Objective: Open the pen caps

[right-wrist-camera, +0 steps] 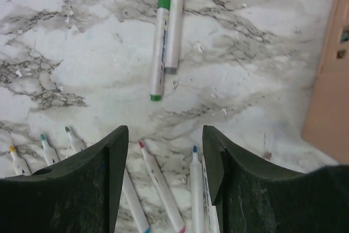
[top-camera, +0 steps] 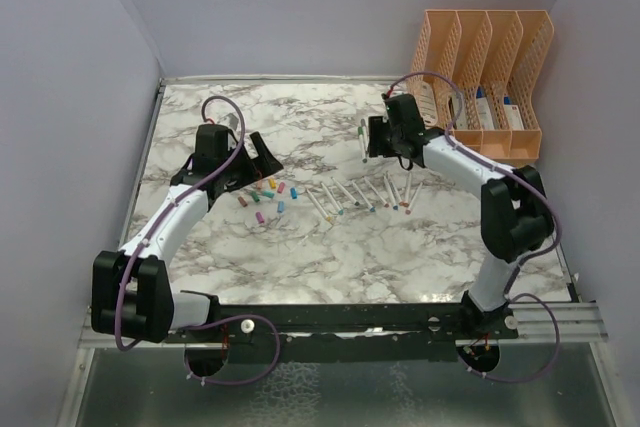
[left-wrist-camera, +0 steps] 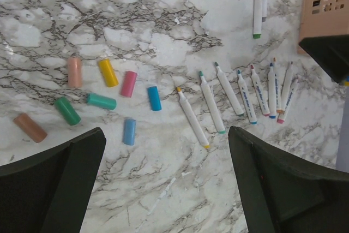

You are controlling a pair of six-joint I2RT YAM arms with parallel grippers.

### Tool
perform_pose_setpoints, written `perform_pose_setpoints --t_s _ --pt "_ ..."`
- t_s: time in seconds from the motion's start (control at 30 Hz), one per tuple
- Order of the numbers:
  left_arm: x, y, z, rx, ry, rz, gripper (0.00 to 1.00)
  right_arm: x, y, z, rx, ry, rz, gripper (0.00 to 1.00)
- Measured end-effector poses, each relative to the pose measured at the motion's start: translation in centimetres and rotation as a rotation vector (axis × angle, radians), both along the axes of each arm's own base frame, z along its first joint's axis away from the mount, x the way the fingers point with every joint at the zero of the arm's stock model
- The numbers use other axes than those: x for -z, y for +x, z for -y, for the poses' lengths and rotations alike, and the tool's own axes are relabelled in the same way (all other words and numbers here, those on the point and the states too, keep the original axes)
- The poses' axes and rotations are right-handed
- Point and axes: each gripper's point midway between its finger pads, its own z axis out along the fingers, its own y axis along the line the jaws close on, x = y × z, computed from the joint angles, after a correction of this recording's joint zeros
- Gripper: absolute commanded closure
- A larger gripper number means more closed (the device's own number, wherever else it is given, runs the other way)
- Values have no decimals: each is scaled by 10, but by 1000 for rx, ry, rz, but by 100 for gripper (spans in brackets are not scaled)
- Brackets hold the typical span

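target: 2 capped pens [right-wrist-camera: 157, 53], upper centre of right wrist view, side by side, long axis top-to-bottom | right gripper [right-wrist-camera: 164, 133]: nearer arm, fingers apart, empty, pens straight ahead of tips | left gripper [left-wrist-camera: 166, 135]: fingers apart, above loose caps [left-wrist-camera: 109, 72]

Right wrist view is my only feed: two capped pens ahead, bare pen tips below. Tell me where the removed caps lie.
Observer: The loose caps lie clustered on the table, left of the row of uncapped pens.
Operator: Report the left gripper.
Observer: The left gripper is open and empty, held over the table beside those caps.
Operator: Check the organiser.
Observer: The peach organiser has blue-and-white items standing inside its compartments.
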Motion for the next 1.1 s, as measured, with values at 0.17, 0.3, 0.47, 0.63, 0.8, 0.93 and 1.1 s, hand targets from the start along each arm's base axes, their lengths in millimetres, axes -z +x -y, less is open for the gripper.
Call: perform_pose_setpoints --t_s 0.17,0.3,0.47,0.63,0.8,0.93,1.1 --pt "-8 5 6 5 -40 25 1 16 40 -26 -62 2 -5 49" --pt "-9 5 6 5 -45 25 1 22 65 -41 -92 8 3 51" --pt "-9 5 5 1 -45 25 1 24 80 -50 -117 8 16 51" --pt "-9 6 4 -1 -45 25 1 33 87 -59 -134 2 11 51" --pt "-9 6 2 -6 -45 25 1 45 86 -65 -146 -6 -4 52" --pt "-9 6 2 -6 -45 25 1 53 86 -67 -149 -11 -17 52" --pt "-9 6 2 -7 -45 25 1 57 85 -68 -152 -14 -25 52"
